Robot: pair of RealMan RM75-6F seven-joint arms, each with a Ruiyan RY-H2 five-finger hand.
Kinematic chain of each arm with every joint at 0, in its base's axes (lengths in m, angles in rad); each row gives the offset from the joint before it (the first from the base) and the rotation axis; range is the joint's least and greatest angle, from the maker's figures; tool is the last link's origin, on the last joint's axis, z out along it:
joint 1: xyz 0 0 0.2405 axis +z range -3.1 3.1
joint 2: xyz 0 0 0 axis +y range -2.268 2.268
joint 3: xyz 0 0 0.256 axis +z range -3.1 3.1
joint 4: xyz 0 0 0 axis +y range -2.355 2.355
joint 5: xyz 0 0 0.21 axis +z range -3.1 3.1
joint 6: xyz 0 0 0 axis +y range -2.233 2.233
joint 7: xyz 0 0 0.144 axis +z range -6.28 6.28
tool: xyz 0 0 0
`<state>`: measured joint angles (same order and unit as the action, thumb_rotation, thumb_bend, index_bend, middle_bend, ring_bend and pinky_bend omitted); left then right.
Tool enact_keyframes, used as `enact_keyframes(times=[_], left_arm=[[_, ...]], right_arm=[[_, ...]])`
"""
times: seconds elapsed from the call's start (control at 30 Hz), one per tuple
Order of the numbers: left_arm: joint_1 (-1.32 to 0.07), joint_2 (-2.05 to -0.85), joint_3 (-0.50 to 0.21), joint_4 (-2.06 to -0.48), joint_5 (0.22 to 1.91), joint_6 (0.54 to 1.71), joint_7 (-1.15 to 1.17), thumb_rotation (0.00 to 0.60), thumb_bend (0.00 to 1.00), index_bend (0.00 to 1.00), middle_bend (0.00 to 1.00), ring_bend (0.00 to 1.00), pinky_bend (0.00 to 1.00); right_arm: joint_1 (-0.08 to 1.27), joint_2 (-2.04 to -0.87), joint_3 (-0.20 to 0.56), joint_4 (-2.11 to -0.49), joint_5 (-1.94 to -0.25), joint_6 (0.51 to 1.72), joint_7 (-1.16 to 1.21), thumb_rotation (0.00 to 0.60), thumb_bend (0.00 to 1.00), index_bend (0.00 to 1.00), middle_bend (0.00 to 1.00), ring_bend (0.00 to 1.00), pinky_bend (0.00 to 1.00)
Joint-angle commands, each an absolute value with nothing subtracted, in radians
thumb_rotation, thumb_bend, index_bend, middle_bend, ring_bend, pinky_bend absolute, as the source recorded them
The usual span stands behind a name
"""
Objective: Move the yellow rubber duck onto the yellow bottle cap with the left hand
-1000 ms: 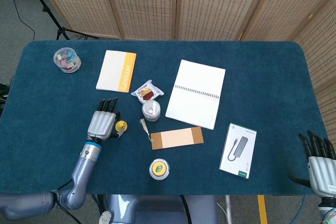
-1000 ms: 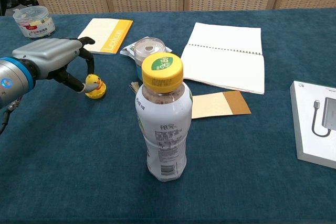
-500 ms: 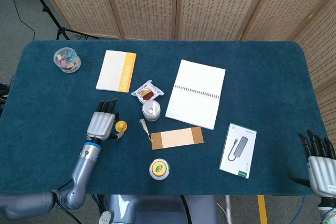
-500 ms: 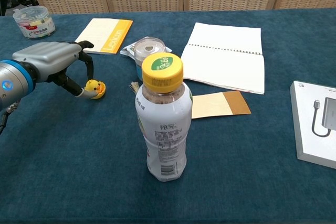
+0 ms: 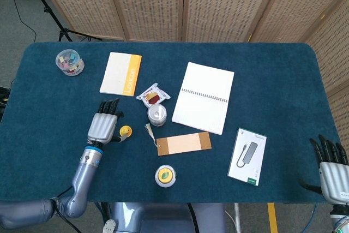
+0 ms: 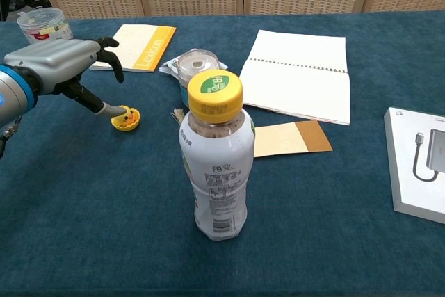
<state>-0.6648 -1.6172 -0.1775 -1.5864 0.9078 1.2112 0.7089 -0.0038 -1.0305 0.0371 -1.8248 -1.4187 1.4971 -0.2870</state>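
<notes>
Left hand (image 6: 59, 67) fingers apart, one fingertip touching duck (image 6: 126, 118) lying tipped left of surface's middle; not gripped, cap (image 6: 215, 95) untouched.

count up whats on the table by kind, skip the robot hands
Paper goods: 3, the yellow-edged booklet, the spiral notebook, the brown card
Drinks: 2, the bottle, the can
Packaged items: 3, the snack packet, the boxed adapter, the tub of clips
Toys: 1, the duck
Total: 9
</notes>
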Motion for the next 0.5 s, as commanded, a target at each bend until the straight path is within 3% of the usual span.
enact_keyframes(times=[0.03, 0.27, 0.5], left_arm=[[-0.651, -1.582, -0.174, -1.617, 0.915, 1.228, 0.709, 0.414, 0.18, 0.32, 0.0, 0.0, 0.0], [-0.585, -1.484, -0.133, -1.682, 0.959, 1.283, 0.666, 0.413, 0.17, 0.24, 0.0, 0.0, 0.0], [-0.5, -1.387, -0.062, -1.73, 1.04, 1.325, 0.587, 0.415, 0.04, 0.2, 0.0, 0.0, 0.0]], right_arm=[[-0.004, -1.03, 0.036, -1.826, -1.419, 1.497, -0.289, 0.6, 0.0, 0.0, 0.0, 0.0, 0.0], [-0.004, -1.032, 0.036, -1.827, -1.421, 1.498, -0.295, 0.6, 0.0, 0.0, 0.0, 0.0, 0.0], [-0.001, -1.04, 0.032, -1.827, -1.418, 1.49, -0.317, 0.6, 0.0, 0.0, 0.0, 0.0, 0.0]])
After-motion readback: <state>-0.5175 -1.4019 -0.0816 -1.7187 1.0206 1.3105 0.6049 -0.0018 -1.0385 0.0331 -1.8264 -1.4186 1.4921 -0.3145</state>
